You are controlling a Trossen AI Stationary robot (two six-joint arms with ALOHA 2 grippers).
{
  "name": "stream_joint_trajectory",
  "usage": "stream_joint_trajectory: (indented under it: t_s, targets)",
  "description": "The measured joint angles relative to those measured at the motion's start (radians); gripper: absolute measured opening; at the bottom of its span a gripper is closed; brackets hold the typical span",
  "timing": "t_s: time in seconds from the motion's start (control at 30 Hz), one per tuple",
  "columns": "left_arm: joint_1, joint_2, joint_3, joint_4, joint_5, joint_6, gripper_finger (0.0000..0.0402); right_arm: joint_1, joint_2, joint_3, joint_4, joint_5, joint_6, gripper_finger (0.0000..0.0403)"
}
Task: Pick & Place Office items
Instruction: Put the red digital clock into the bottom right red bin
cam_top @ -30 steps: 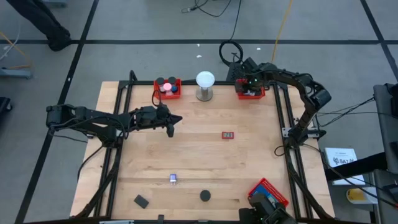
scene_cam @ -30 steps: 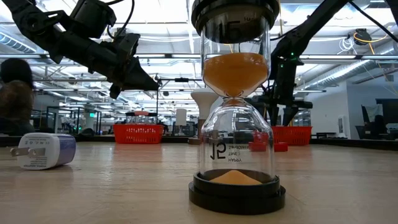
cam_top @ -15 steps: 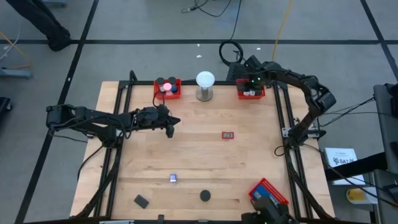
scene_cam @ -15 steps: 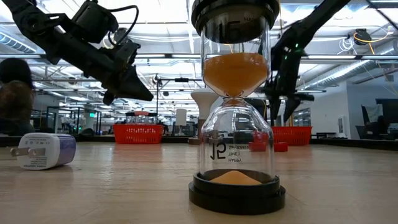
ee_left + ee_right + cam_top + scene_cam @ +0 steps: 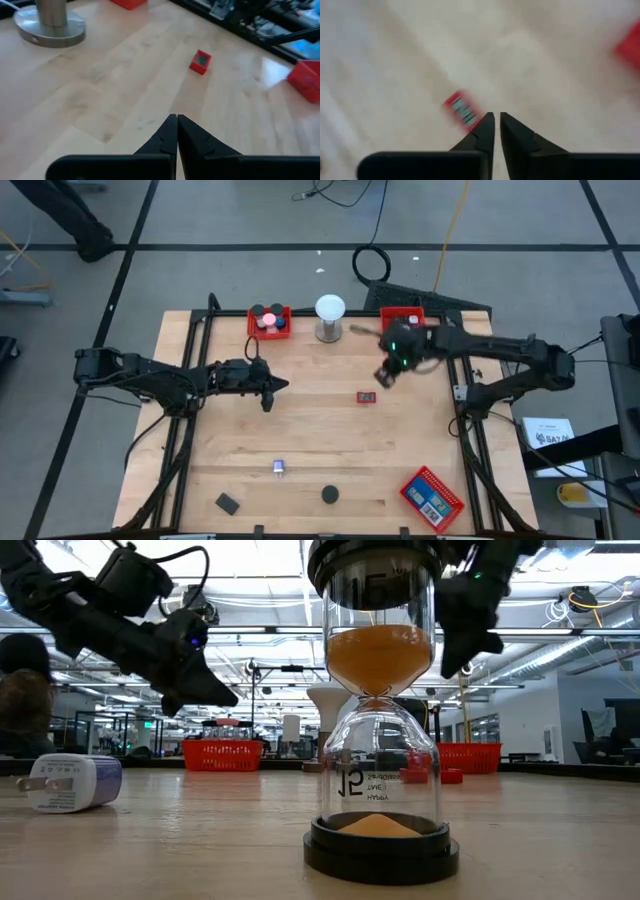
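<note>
A small red block [image 5: 366, 396] lies flat mid-table; it also shows in the left wrist view [image 5: 200, 61] and, blurred, in the right wrist view [image 5: 461, 111]. My right gripper [image 5: 385, 371] hovers just beyond it toward the far-right tray, shut and empty [image 5: 495, 119]. My left gripper [image 5: 271, 389] hangs above bare wood left of centre, shut and empty [image 5: 176, 119]. A white plug block [image 5: 279, 468], an hourglass [image 5: 378, 710] and a black block [image 5: 228, 503] rest on the near part of the table. Several small items sit in the far-left red tray [image 5: 270, 321].
A white globe on a metal base [image 5: 330, 317] stands at the far edge between two red trays, the second tray [image 5: 404, 314] partly behind my right arm. A third red tray [image 5: 432, 490] lies at the near-right corner. Bare wood lies around the red block.
My right gripper has swung away from the far-right tray, toward the near edge, ending close to the red block. My left gripper has drifted slightly toward the near edge. No item on the table has moved.
</note>
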Motion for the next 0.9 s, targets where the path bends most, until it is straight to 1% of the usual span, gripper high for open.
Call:
stream_joint_trajectory:
  t_s: [0.1,0.17,0.3,0.4,0.53,0.63,0.77,0.9]
  targets:
    - [-0.021,0.000,-0.041,0.074,0.002,-0.019,0.0003,0.122,-0.016,-0.044,0.018,0.007,0.077,0.0045]
    - [-0.032,0.000,-0.055,0.092,0.002,-0.030,0.0003,0.183,-0.008,-0.062,0.030,0.028,0.115,0.0060]
    - [-0.051,0.000,-0.060,0.092,0.000,-0.050,0.0015,0.255,0.065,-0.078,0.064,0.069,0.124,0.0100]
    - [-0.058,0.000,-0.060,0.092,0.000,-0.050,0.0020,0.263,0.137,-0.078,0.120,0.080,0.053,0.0141]
    - [-0.063,0.000,-0.060,0.092,0.000,-0.054,0.0021,0.262,0.224,-0.078,0.177,0.080,-0.112,0.0200]
    - [-0.064,0.000,-0.060,0.092,0.000,-0.069,0.0021,0.253,0.281,-0.078,0.204,0.081,-0.243,0.0237]
    - [-0.064,0.000,-0.060,0.092,-0.004,-0.058,0.0021,0.228,0.357,-0.077,0.243,0.039,-0.346,0.0267]
    - [-0.063,0.000,-0.060,0.091,-0.013,-0.046,0.0021,0.209,0.422,-0.077,0.270,0.026,-0.396,0.0273]
